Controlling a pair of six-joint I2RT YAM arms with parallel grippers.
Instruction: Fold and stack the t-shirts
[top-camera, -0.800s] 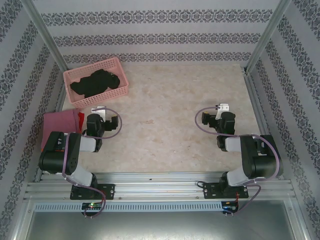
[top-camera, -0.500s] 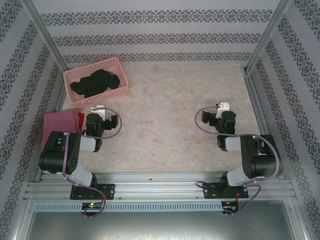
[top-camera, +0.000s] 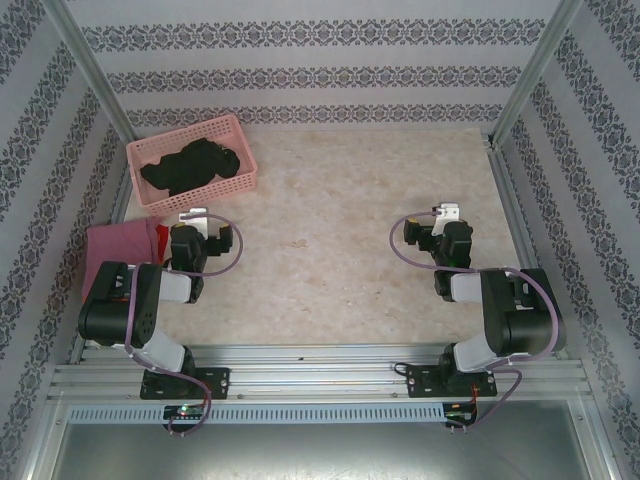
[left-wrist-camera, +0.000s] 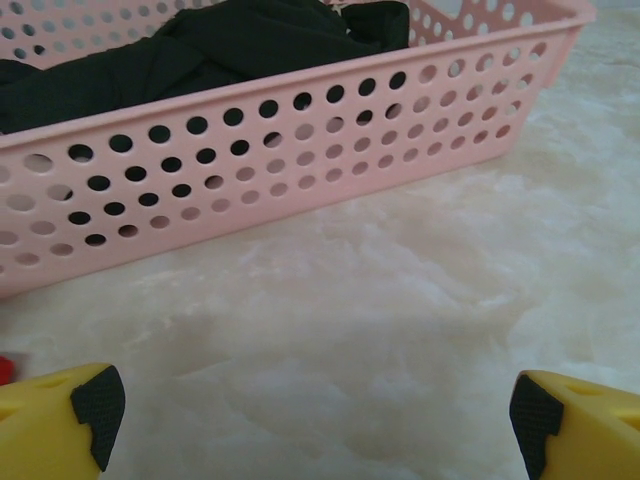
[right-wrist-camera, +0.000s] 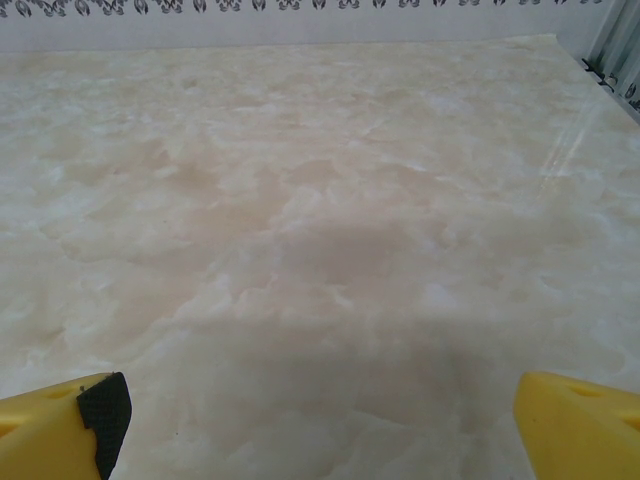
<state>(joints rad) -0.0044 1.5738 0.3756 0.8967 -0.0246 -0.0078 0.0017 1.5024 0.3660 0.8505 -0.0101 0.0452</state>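
- Holds left end effector (left-wrist-camera: 315, 410) spread wide, gripping nothing, low over the marbled bench (left-wrist-camera: 380, 330).
- Finds black t-shirt (left-wrist-camera: 200, 50) crumpled inside pink perforated basket (left-wrist-camera: 300, 150), just ahead of that end effector.
- Places dusty-pink folded t-shirt (top-camera: 120, 250) to its left and slightly behind, at the bench edge.
- Holds right end effector (right-wrist-camera: 320, 410) likewise spread and gripping nothing, low over the bench, well apart from both shirts.
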